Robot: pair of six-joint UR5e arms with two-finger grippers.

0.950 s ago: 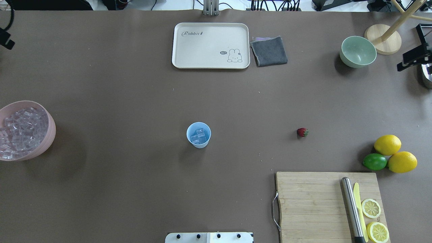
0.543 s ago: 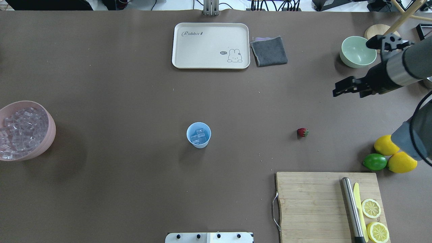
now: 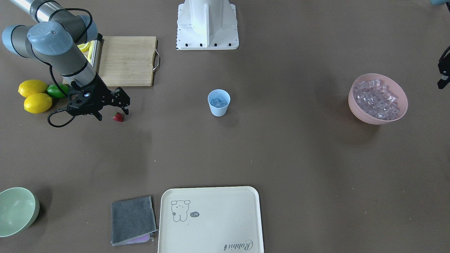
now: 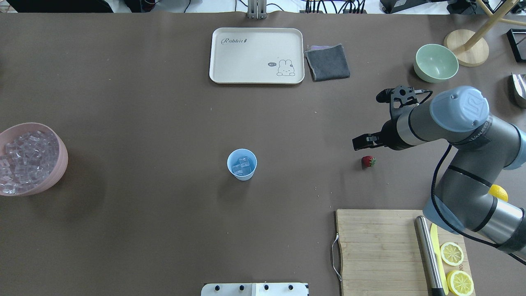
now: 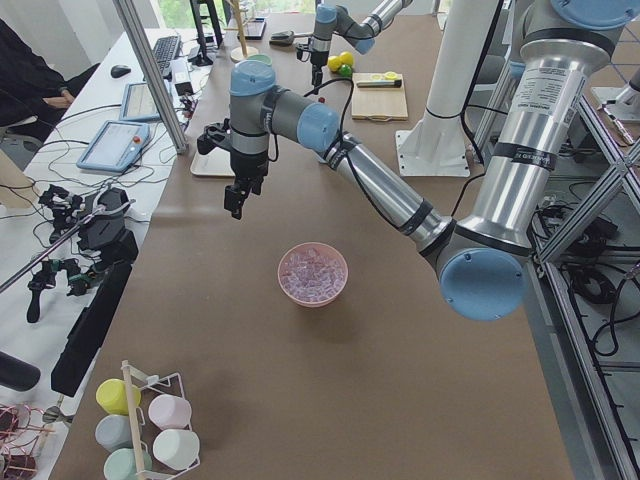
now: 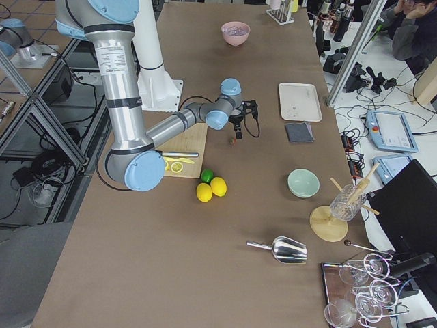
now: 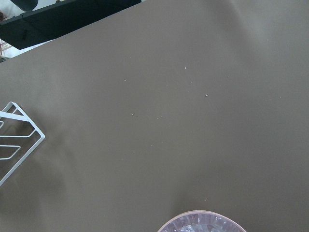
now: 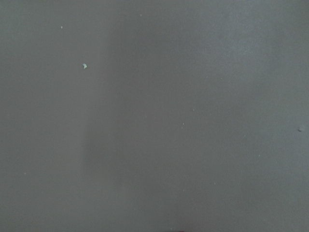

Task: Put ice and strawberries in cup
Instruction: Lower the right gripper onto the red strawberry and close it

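At the far left the pink bowl (image 4: 61,164) held a heap of ice (image 4: 24,160), with the left gripper (image 5: 237,200) hanging near it, its fingers wide open. The cup (image 4: 229,166) stood upright mid-table with a few cubes inside, and the tray (image 4: 246,57) behind it read "Rabbit". Further right the strawberry (image 4: 368,161) lay on the table. The right gripper (image 3: 113,114), out near the green bowl (image 4: 435,61) earlier, had swung in just beside it, fingers apart.

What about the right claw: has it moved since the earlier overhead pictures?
Yes. The right claw went from near the green bowl toward the strawberry, now close by it.
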